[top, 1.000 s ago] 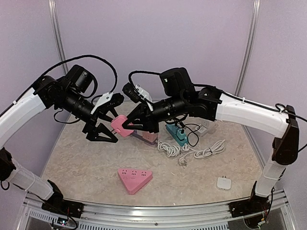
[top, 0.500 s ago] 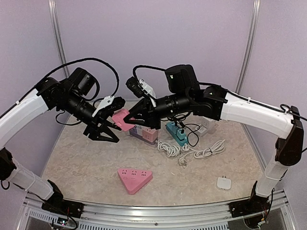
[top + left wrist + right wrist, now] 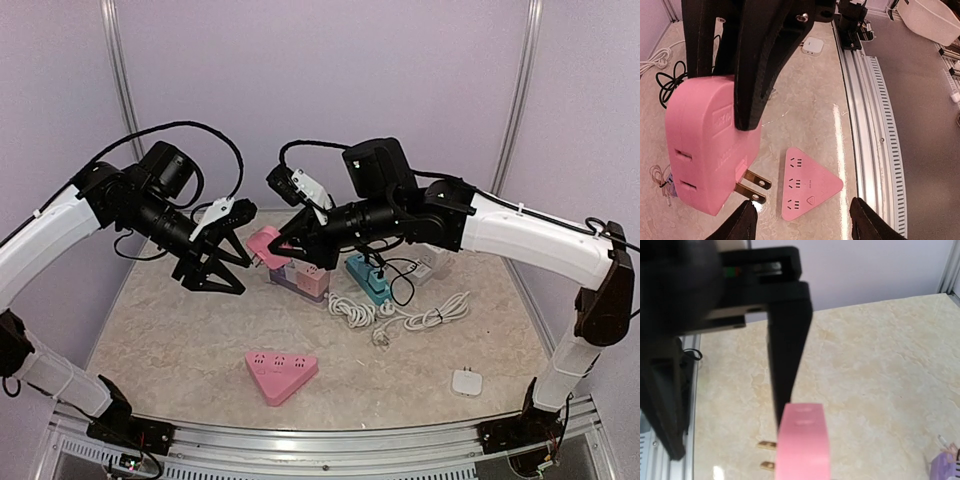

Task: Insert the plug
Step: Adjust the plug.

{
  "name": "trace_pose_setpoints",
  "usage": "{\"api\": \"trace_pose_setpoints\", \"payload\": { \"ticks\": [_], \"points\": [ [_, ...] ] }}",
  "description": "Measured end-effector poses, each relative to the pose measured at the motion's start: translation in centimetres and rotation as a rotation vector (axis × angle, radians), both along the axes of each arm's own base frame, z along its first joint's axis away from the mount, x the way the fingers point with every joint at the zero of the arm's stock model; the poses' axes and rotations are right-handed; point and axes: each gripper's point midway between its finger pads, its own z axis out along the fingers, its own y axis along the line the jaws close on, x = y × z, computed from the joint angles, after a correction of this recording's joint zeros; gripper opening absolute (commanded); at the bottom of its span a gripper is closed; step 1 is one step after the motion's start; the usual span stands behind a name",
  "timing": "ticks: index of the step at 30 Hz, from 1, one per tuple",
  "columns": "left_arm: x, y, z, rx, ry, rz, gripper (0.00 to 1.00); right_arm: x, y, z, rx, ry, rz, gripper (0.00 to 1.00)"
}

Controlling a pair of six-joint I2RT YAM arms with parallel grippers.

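Note:
The pink plug [image 3: 264, 247] hangs in the air above the table's back middle, with my right gripper [image 3: 278, 248] shut on it. Seen from the left wrist, the plug [image 3: 707, 150] shows two brass prongs [image 3: 752, 185] pointing right, and the right gripper's black fingers [image 3: 765, 65] clamp it from above. My left gripper [image 3: 222, 272] stands open just left of the plug, nothing between its fingertips [image 3: 743, 222]. A pink triangular power strip [image 3: 281, 374] [image 3: 808, 184] lies flat on the table near the front. The right wrist view has the plug [image 3: 803, 445] low in the frame.
Pink and purple socket blocks [image 3: 308, 279], a teal power strip [image 3: 366, 281] with a black cable, and a coiled white cable [image 3: 400, 316] lie at the back right. A small white adapter [image 3: 467, 382] sits front right. An aluminium rail [image 3: 875, 150] runs along the near edge.
My right gripper has moved the pink plug to the right, away from the left gripper. The left jaws have narrowed somewhat and the left gripper has stayed at about the same height.

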Motion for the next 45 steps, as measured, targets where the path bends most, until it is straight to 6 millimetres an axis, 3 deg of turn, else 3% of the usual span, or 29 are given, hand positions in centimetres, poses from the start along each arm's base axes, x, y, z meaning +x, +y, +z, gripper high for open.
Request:
{"api": "trace_pose_setpoints", "payload": {
  "ticks": [4, 8, 11, 14, 19, 28, 45],
  "points": [
    [1.1, 0.8, -1.6, 0.032, 0.005, 0.060, 0.69, -0.1, -0.6, -0.3, -0.010, 0.001, -0.012, 0.00],
    [2.8, 1.1, -3.0, 0.069, 0.024, 0.147, 0.82, -0.6, -1.5, 0.1, -0.001, 0.006, -0.017, 0.00],
    [3.6, 0.3, -2.4, 0.053, 0.036, 0.168, 0.93, -0.8, -1.5, 0.3, 0.009, 0.023, -0.020, 0.00],
    [3.4, -0.9, -0.2, -0.001, 0.030, 0.156, 0.98, -0.8, -1.4, 0.2, 0.020, 0.034, -0.019, 0.00],
    [2.9, -2.4, 2.8, -0.089, 0.035, 0.136, 0.96, -1.2, -1.3, 0.3, 0.033, 0.053, 0.001, 0.00],
    [4.0, -3.0, 1.2, -0.047, 0.058, 0.160, 0.73, -2.0, -1.1, 0.6, 0.049, 0.074, 0.040, 0.00],
    [4.7, -1.0, -0.5, 0.044, -0.072, 0.151, 0.77, -3.5, -1.6, 1.8, 0.086, 0.091, 0.116, 0.00]
  ]
}}
